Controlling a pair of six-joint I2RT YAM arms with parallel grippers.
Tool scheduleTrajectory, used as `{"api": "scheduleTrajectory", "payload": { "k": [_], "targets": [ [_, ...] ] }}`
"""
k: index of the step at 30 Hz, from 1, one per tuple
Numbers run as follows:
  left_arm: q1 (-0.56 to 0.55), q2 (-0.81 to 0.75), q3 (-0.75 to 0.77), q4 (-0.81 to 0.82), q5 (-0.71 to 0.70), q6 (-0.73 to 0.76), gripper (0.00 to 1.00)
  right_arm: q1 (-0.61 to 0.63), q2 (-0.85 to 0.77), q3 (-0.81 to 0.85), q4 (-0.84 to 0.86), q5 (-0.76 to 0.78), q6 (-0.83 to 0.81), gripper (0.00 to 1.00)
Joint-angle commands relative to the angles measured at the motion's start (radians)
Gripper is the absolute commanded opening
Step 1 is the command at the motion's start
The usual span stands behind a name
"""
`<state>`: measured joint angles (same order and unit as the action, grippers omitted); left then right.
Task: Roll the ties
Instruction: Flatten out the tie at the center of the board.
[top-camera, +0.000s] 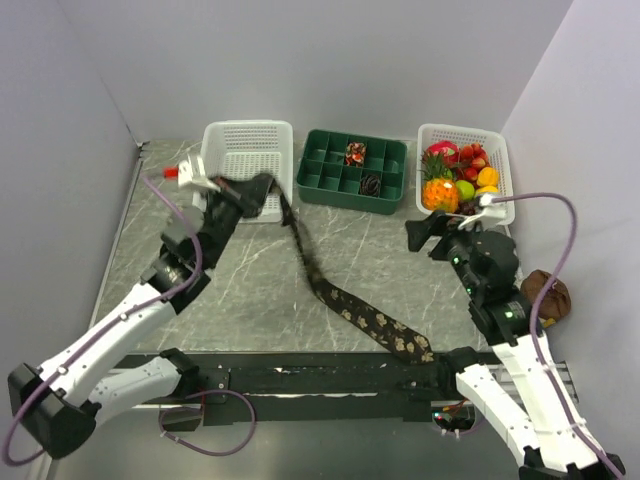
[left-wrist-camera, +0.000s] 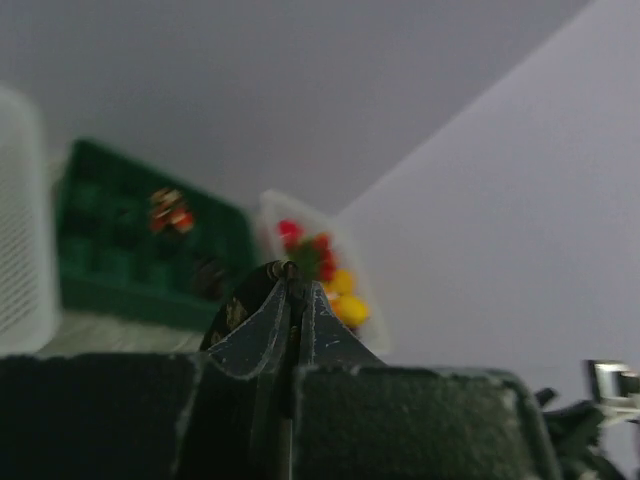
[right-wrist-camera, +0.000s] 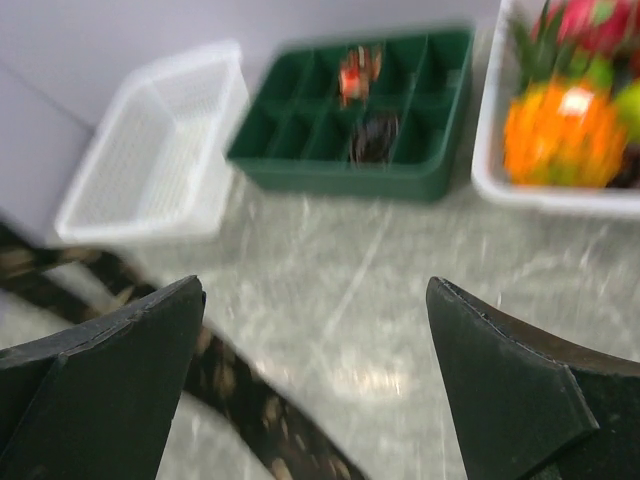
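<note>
A black-brown tie (top-camera: 345, 305) with tan speckles runs from my left gripper (top-camera: 258, 192) diagonally across the table to its wide end near the front edge. The left gripper (left-wrist-camera: 292, 275) is shut on the tie's narrow end (left-wrist-camera: 232, 312) and holds it up in front of the white basket. My right gripper (top-camera: 425, 238) is open and empty, above the table to the right of the tie. In the right wrist view the tie (right-wrist-camera: 250, 405) passes under the left finger of that gripper (right-wrist-camera: 315, 290). A reddish coil (top-camera: 355, 153) and a dark coil (top-camera: 370, 184) sit in the green tray (top-camera: 325, 185).
A white mesh basket (top-camera: 235, 140) stands at the back left, and a white basket of toy fruit (top-camera: 500, 150) at the back right. A brown object (top-camera: 546, 295) lies at the right edge. A black rail (top-camera: 300, 375) runs along the front.
</note>
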<state>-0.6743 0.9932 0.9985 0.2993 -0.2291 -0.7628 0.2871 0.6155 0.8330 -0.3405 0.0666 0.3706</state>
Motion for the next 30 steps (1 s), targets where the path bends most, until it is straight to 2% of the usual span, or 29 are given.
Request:
{"api": "scheduleTrajectory", "payload": {
  "k": [1,5,6,8,11,12,14,16,17,18,20,22,25,27,30],
  "targets": [
    [0.076,-0.125,-0.196,-0.060,-0.082,-0.030,0.01,-0.003,-0.002,-0.104,0.055,-0.097,0.028,0.99],
    [0.084,-0.162,-0.135,-0.167,-0.131,0.072,0.01,-0.003,0.018,-0.129,0.075,-0.114,0.044,0.99],
    [0.084,-0.147,-0.045,-0.202,-0.130,0.115,0.01,-0.003,0.021,-0.123,0.075,-0.110,0.047,0.99],
    [0.084,-0.089,0.041,-0.267,-0.112,0.157,0.01,-0.003,0.026,-0.107,0.071,-0.080,0.047,0.99],
    [0.084,0.035,0.237,-0.296,0.020,0.206,0.01,-0.003,0.021,-0.075,0.066,-0.068,0.044,0.99],
    [0.084,0.079,0.285,-0.296,0.148,0.221,0.01,-0.003,0.015,-0.058,0.064,-0.071,0.031,0.99],
    [0.084,0.235,0.438,-0.338,0.300,0.227,0.01,-0.003,0.007,-0.041,0.045,-0.068,0.011,0.99],
    [0.082,0.391,0.552,-0.355,0.599,0.253,0.01,-0.005,-0.011,-0.018,0.009,-0.031,0.002,0.99],
    [0.082,0.436,0.624,-0.317,0.707,0.253,0.01,-0.006,-0.020,-0.005,-0.006,0.002,-0.007,0.99],
    [0.081,0.473,0.652,-0.199,0.850,0.199,0.01,-0.005,-0.042,0.000,-0.015,0.018,-0.007,0.99],
    [0.067,0.571,0.719,-0.073,0.922,0.081,0.01,-0.006,-0.068,0.012,-0.040,0.044,-0.021,0.99],
    [0.045,0.672,0.811,0.023,0.994,0.037,0.01,-0.008,-0.109,0.021,-0.055,0.082,-0.028,0.99],
    [0.003,0.799,1.091,0.081,1.095,-0.007,0.01,-0.006,-0.160,0.047,-0.071,0.111,-0.064,0.99],
    [-0.013,0.843,1.169,0.144,1.132,-0.070,0.01,-0.006,-0.187,0.064,-0.077,0.104,-0.078,0.99],
    [-0.019,0.886,1.259,0.323,1.215,-0.173,0.01,-0.006,-0.210,0.072,-0.069,0.104,-0.094,0.99]
  ]
}}
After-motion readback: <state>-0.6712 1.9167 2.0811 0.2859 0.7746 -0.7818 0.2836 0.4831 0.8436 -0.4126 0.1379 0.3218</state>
